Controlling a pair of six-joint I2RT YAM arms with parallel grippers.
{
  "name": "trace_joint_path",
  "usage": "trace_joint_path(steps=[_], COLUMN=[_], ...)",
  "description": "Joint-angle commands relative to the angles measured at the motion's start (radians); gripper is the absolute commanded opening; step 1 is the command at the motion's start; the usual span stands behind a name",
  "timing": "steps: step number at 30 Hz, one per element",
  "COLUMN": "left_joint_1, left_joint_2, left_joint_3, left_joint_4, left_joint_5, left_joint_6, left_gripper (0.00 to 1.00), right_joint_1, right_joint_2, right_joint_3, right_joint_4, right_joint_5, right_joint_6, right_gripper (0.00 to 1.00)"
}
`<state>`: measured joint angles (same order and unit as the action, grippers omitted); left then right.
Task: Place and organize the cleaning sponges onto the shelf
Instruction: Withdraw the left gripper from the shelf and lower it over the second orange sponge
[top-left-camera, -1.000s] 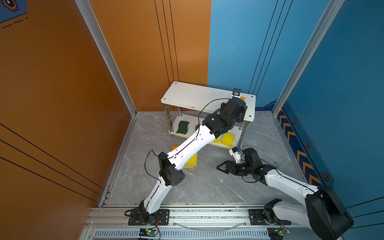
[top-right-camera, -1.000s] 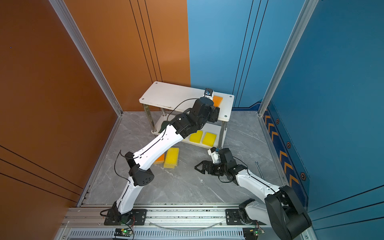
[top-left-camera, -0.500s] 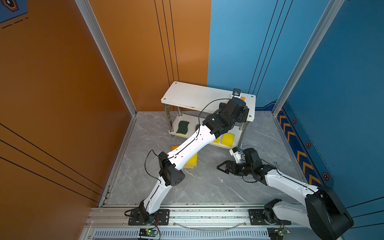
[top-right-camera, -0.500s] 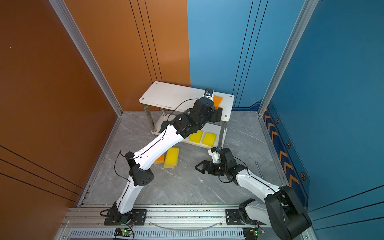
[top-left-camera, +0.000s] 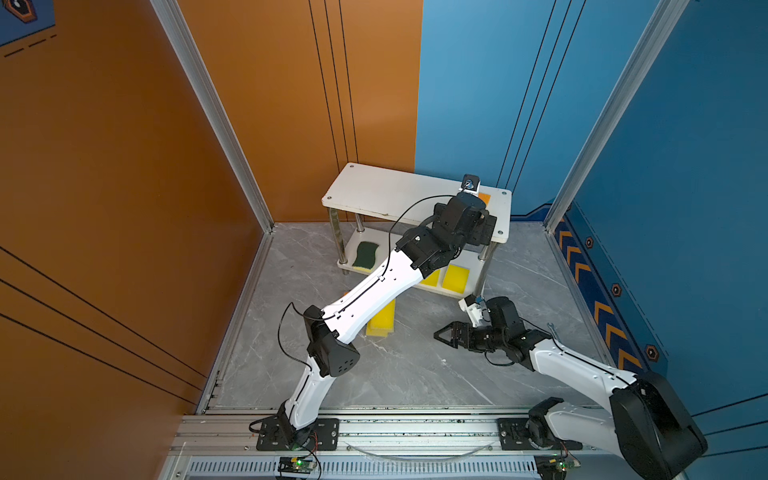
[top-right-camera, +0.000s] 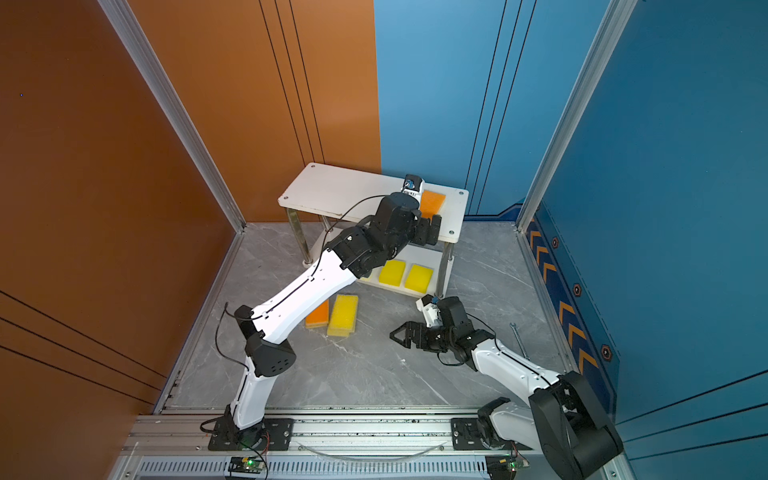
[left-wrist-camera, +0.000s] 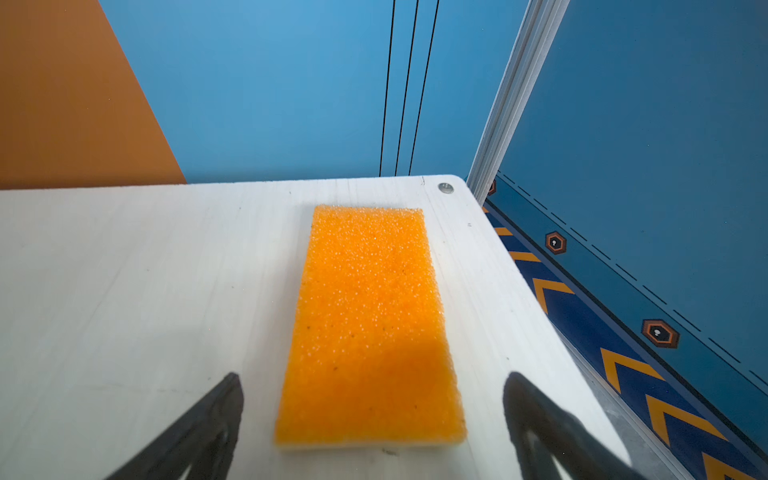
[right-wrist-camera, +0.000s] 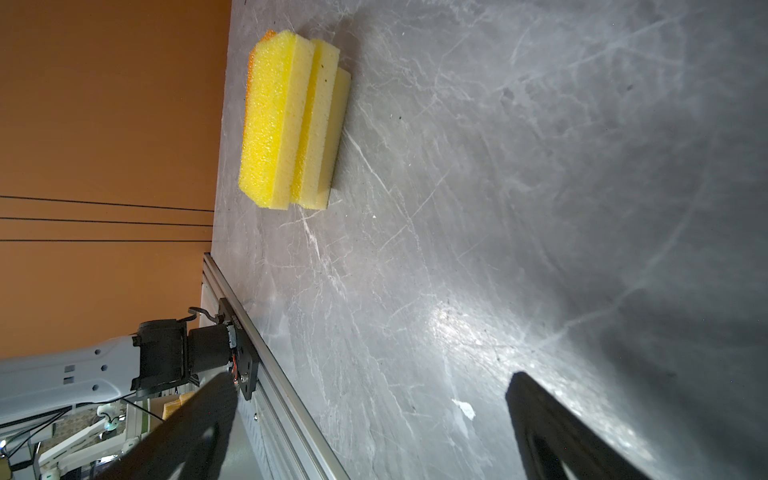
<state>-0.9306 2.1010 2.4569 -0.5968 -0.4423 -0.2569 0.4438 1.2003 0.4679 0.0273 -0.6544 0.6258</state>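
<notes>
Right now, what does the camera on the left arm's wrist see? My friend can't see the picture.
An orange sponge lies flat near a corner of the shelf's white top board, between the open fingers of the left gripper, which do not touch it. Blue and orange walls stand behind.

The shelf (top-right-camera: 332, 191) top lies bare left of the orange sponge (top-right-camera: 432, 202). Its lower tier is blocked — the left arm (top-right-camera: 307, 291) crosses its front

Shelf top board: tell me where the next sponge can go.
The top board is bare from its left edge across to the left claw, whose jaws stand open around the orange sponge. That sponge fills the right end, near the corner screw, so that end is crowded.
</notes>
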Motion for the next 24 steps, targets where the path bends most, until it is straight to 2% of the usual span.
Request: trace_joint_path(steps=[1,8,13,19,24], left_joint_1=[-0.009,-0.011,-0.010,-0.007,0.026], left_joint_2=[-0.059,-0.117,-0.199,-0.378,-0.551], left_joint_3=[-0.023,-0.077,-0.192,-0.483,-0.758], left_joint_4=[0.025,0.025,0.030,0.108,0.166], left_joint_5=[0.010,0.017,-0.026,-0.103,-0.137], left_joint_6=[0.018,0.035,0.058,0.069,0.007], left_gripper=[0.98,0.98,0.98,0.98,0.97], right_joint_1=[-0.005,-0.005,-0.005,0.003,0.009], right_joint_2=[-0.008,-0.013,-0.020,-0.043,-0.050], right_joint_3=[-0.009,-0.004,0.003,0.031,0.055], right_joint_4=[0.020,0.030,0.054,0.037,0.018], right_joint_5=[-0.019,-0.024,-0.038,-0.038,-0.035], right_joint_6=[-0.001,0.008,0.029,0.040,0.039], right_gripper=[1.00,1.00,1.00,1.00,1.00])
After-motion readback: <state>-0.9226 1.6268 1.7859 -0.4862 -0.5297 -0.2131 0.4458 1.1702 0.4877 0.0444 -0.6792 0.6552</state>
